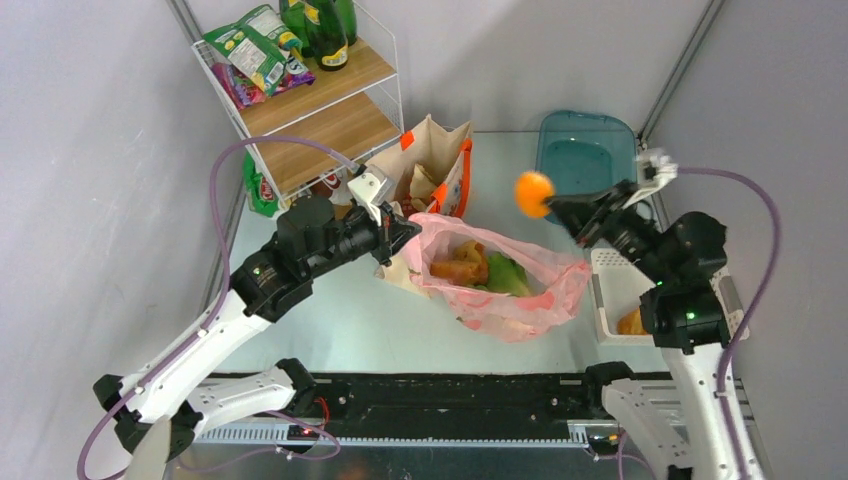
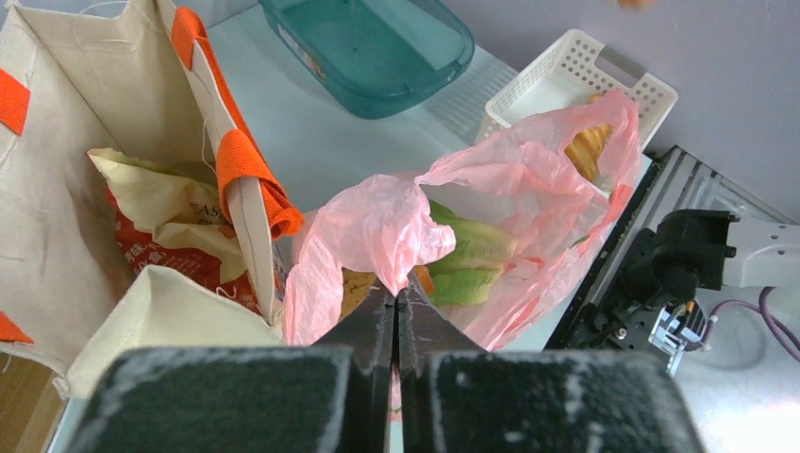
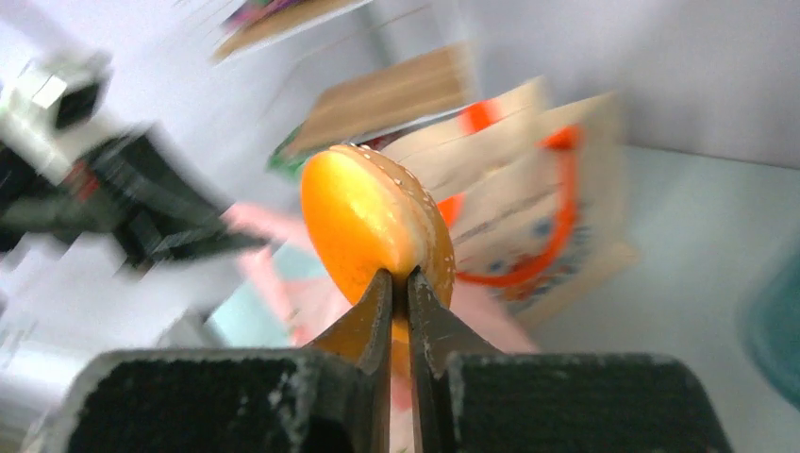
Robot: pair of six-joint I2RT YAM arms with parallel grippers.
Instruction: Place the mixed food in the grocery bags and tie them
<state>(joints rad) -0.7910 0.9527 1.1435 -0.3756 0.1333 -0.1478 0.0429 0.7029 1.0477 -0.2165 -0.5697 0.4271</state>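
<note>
Left gripper (image 2: 396, 300), jaws closed, pinches the thin translucent pink plastic bag (image 2: 377, 226) mid-table. Right gripper (image 3: 399, 283) clamps a golden-orange seeded bread roll (image 3: 363, 212) aloft near the far-right corner.

One legible scrap
"ASA" on the cream-and-red packet (image 2: 179, 212) inside the tote (image 2: 66, 113), up-left of the left gripper (image 2: 395, 298) fingers (image 2: 370, 332).

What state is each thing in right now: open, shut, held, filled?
Pink bag, open, lying on the table, rim pinched.
Lettuce, inside the pink bag.
Bun, held in the air.
Left gripper, shut on the pink bag.
Right gripper, shut on the bun.
Tote, upright, open, packet inside.
Basket, holding one roll.
</note>
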